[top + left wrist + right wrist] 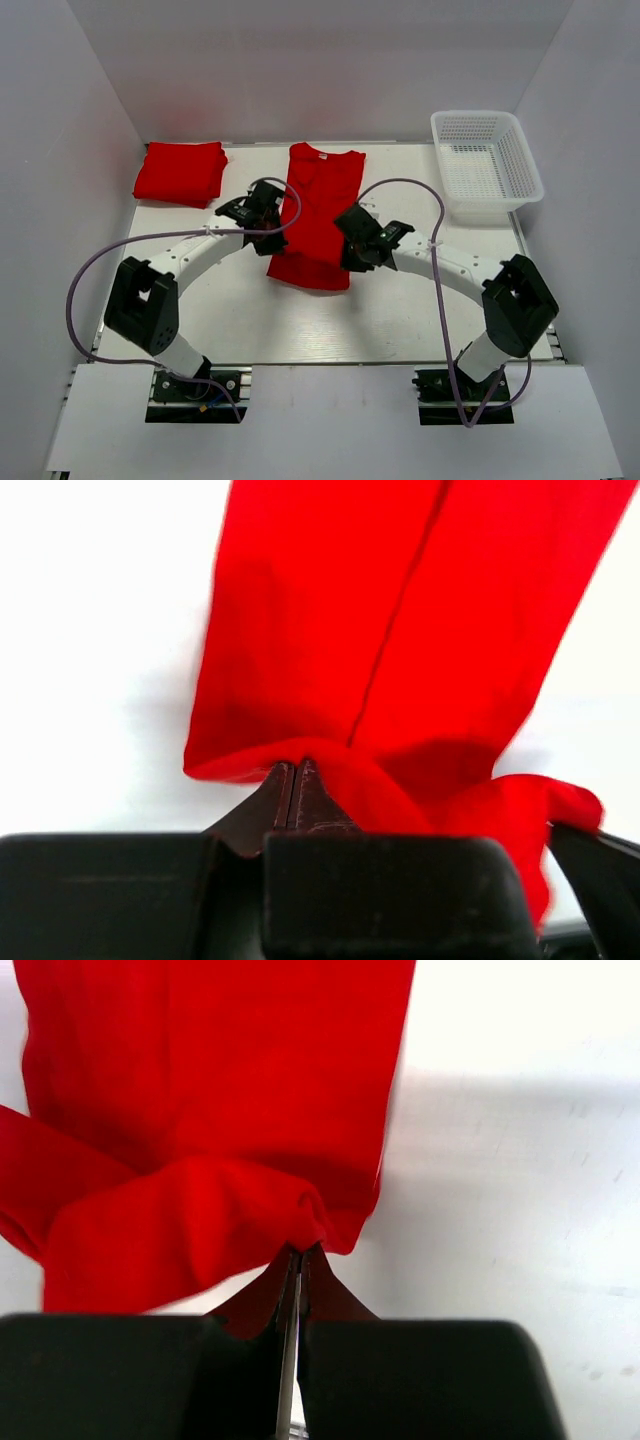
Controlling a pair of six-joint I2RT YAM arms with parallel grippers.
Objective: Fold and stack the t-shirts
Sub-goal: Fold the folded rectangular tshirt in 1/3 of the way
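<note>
My left jaws are pinched shut on a bunched fold of the red t-shirt [322,195], at its left edge. My right jaws are clamped the same way on its right edge, fingertips pressed together with cloth between them. In both wrist views the fabric puckers where I grip it and then runs away from me in a long strip.

From above, this shirt lies in the middle of the bench [300,330], folded lengthwise into a narrow band. Its collar is at the far end, and the near end reaches toward my bases, just past the spots where I hold it. My two arms come in from either side, with the shirt between them.

A second t-shirt [180,172], already folded into a compact block, sits at the far left corner of the bench, well apart from the first. A white mesh basket [520,150] stands at the far right corner.
</note>
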